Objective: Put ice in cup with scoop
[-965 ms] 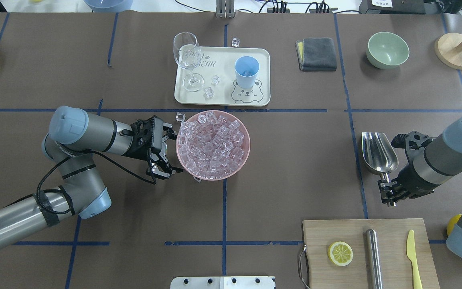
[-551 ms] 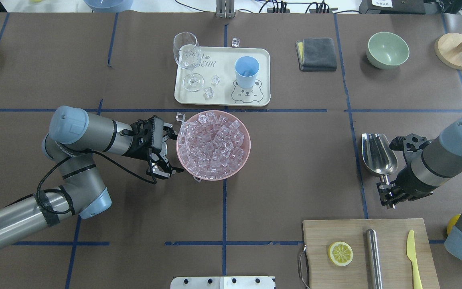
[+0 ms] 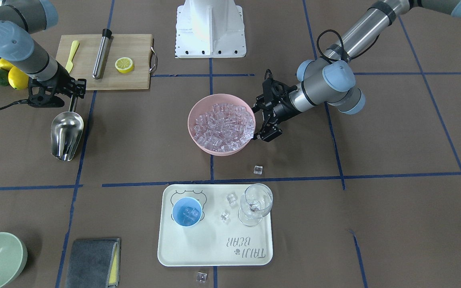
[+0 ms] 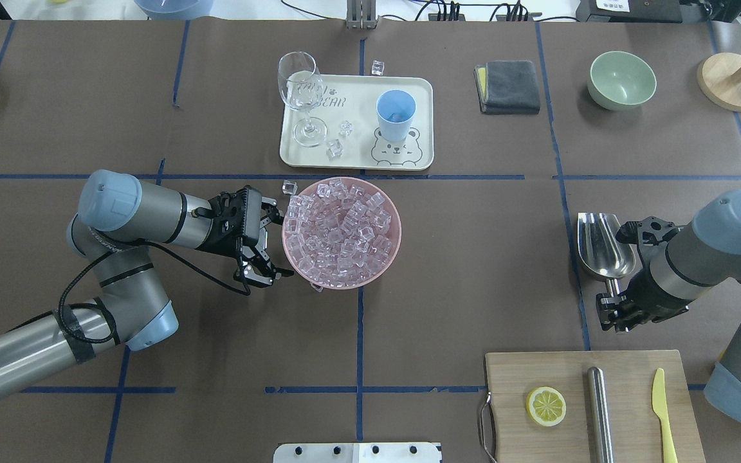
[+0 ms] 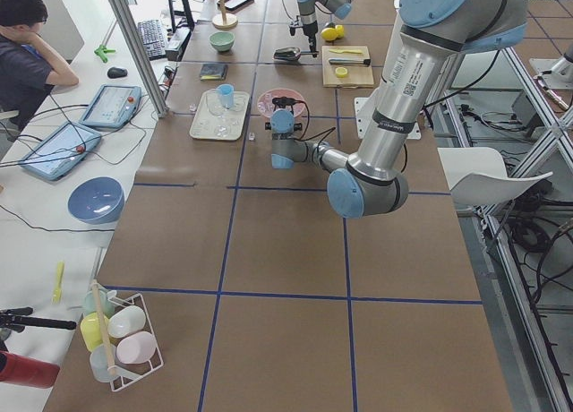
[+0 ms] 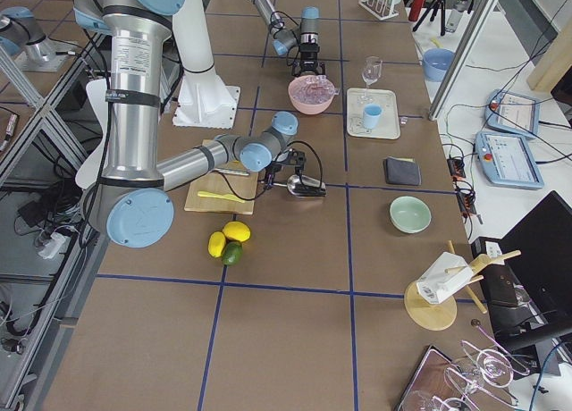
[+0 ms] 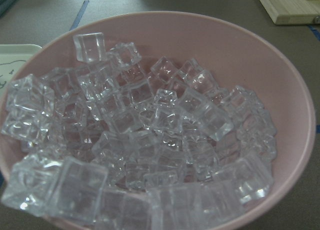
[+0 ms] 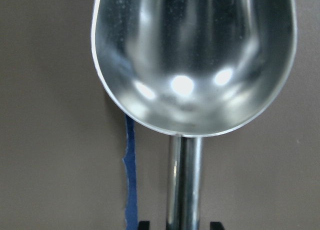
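The ice fills a pink bowl at the table's middle; it also fills the left wrist view. The light-blue cup stands on a cream tray beyond the bowl, with a few cubes inside it in the front-facing view. My left gripper is open at the bowl's left rim, fingers spread wide. My right gripper is opening around the handle of the steel scoop at the right. The scoop's trough is empty.
A stemmed glass and loose cubes share the tray. One cube lies by the bowl. A cutting board with lemon slice, steel tube and yellow knife is near right. A grey cloth and green bowl are far right.
My right gripper has shifted a little to the left with the scoop's handle, turning the scoop slightly. The left arm and the bowl have not moved.
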Controlling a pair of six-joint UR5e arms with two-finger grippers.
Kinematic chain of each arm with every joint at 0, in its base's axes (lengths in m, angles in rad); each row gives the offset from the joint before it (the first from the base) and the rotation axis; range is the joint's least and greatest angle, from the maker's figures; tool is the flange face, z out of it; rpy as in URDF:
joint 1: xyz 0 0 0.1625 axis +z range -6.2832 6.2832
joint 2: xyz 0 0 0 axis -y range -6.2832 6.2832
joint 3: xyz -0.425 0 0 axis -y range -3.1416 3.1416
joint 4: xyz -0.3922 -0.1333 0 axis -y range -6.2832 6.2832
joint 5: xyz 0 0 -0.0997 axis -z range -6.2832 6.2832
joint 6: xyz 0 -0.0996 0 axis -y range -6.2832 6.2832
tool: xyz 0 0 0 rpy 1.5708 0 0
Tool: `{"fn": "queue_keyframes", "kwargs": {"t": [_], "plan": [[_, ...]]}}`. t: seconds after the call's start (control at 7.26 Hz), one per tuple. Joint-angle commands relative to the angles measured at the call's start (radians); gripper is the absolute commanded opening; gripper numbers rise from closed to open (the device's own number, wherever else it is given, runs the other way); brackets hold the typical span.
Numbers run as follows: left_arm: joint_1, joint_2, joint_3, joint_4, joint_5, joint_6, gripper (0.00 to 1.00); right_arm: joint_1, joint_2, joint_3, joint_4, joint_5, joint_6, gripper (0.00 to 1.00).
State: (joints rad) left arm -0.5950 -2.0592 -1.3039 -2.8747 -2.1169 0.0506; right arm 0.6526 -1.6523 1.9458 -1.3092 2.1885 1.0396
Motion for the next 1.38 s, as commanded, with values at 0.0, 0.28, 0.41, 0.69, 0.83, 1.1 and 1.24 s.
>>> {"fn": "queue_keyframes", "kwargs": {"t": [0.0,0.28,0.41,0.69,0.83,1.1,1.24], "plan": [[-0.002,0.002,-0.002,0.000,0.000,-0.002,1.00,0.057,0.000,0.042,-0.002,-0.003,-0.003,1.00],[-0.002,0.004,-0.005,0.000,0.000,-0.002,1.00,0.160,0.023,0.047,-0.007,-0.018,-0.024,1.00],[-0.003,0.004,-0.009,0.000,0.000,-0.002,1.00,0.212,0.031,0.044,-0.013,-0.016,-0.114,1.00],[-0.005,0.005,-0.012,0.000,0.000,-0.005,1.00,0.341,0.032,0.028,-0.077,0.000,-0.382,1.00],[-0.006,0.005,-0.012,0.002,0.000,-0.006,1.00,0.410,0.040,0.027,-0.170,0.000,-0.542,1.00],[-0.006,0.008,-0.012,0.002,0.002,-0.006,1.00,0.594,0.039,0.022,-0.327,0.003,-0.857,1.00],[-0.008,0.010,-0.012,0.002,0.002,-0.006,1.00,0.675,0.025,0.019,-0.391,0.004,-0.991,1.00]]}}
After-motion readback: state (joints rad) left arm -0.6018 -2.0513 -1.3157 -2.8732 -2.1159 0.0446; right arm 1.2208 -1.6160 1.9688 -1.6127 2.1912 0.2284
